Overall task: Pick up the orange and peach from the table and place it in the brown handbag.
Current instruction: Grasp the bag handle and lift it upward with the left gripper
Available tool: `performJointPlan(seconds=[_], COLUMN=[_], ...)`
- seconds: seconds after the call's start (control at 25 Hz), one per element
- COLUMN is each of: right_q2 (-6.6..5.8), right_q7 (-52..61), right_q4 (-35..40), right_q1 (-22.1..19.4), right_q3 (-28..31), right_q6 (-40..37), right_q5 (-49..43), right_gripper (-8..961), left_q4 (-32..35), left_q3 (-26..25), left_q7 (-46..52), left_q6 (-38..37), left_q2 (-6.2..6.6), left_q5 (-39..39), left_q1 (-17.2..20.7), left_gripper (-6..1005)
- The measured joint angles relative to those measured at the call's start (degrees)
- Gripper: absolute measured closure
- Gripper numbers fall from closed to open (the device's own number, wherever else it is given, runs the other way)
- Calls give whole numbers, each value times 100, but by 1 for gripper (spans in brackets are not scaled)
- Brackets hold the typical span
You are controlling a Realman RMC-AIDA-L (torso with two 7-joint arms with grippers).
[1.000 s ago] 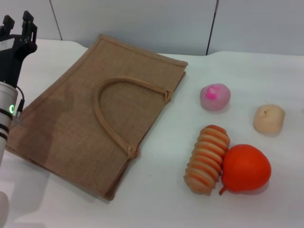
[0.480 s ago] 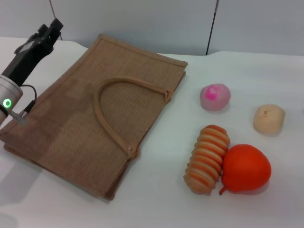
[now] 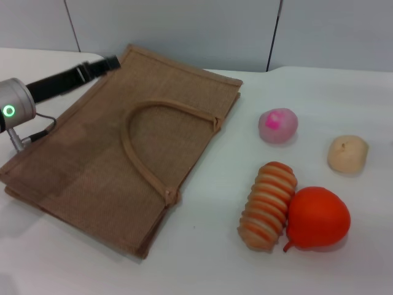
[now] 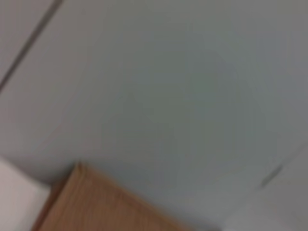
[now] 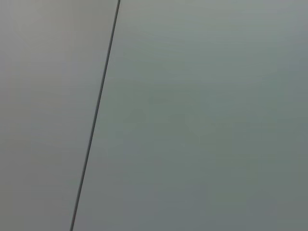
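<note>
Orange [image 3: 318,217], glossy, firm-looking and likely slippery, sits on the bench touching a ribbed striped item [image 3: 268,204], peach [image 3: 277,125] beyond, brown handbag [image 3: 92,160] flat; left gripper [image 3: 108,62] hovers at the bag's far corner, jaws unreadable.

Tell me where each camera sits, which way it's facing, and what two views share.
Head view: from the robot's head, looking forward and down at the white table; it shows the left end effector stretched sideways by the tan-brown woven jute handbag's far corner; no right arm.
Left wrist view: on the left wrist, facing the grey wall, with a handbag corner showing; none of the robot's body.
Right wrist view: on the right wrist, facing only wall; no body.
Shared: head and left wrist views both show the handbag.
</note>
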State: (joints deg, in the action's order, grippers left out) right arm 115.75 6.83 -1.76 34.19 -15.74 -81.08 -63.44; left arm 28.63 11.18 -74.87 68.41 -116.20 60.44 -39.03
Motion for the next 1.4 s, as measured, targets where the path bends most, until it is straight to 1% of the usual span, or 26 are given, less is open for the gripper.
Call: performJointPlan(seconds=[0.12, 0.28, 0.32, 0.36, 0.6, 0.72, 0.84, 1.2, 1.4], right_q2=[0, 0, 0, 0, 0, 0, 0, -9, -9], right_q7=[2, 3, 3, 3, 3, 3, 3, 3, 3], right_q4=[0, 0, 0, 3, 17, 17, 18, 16, 1], right_q1=[0, 0, 0, -1, -7, -9, -4, 10, 25], right_q3=[-6, -8, -9, -9, -6, 4, 10, 11, 19], right_q6=[0, 0, 1, 2, 11, 10, 6, 15, 22], right_q5=[6, 8, 8, 8, 0, -7, -8, -8, -9], right_gripper=[103, 103, 103, 103, 103, 103, 103, 103, 103], left_q4=[436, 756, 802, 802, 821, 781, 763, 633, 594], left_q3=[2, 4, 6, 6, 7, 7, 30, 714, 771], left_q7=[832, 1455, 1624, 1624, 1897, 2013, 2091, 2537, 2547], left_q6=[192, 385, 434, 434, 439, 388, 309, 39, -163], left_q2=[13, 31, 42, 42, 53, 50, 30, 21, 18], left_q5=[-1033, -2045, -2439, -2439, -3292, -3613, -3769, -3904, -3909], left_q1=[-175, -374, -473, -473, -727, -857, -924, -989, -1020], left_gripper=[501, 501, 501, 501, 501, 501, 501, 502, 502])
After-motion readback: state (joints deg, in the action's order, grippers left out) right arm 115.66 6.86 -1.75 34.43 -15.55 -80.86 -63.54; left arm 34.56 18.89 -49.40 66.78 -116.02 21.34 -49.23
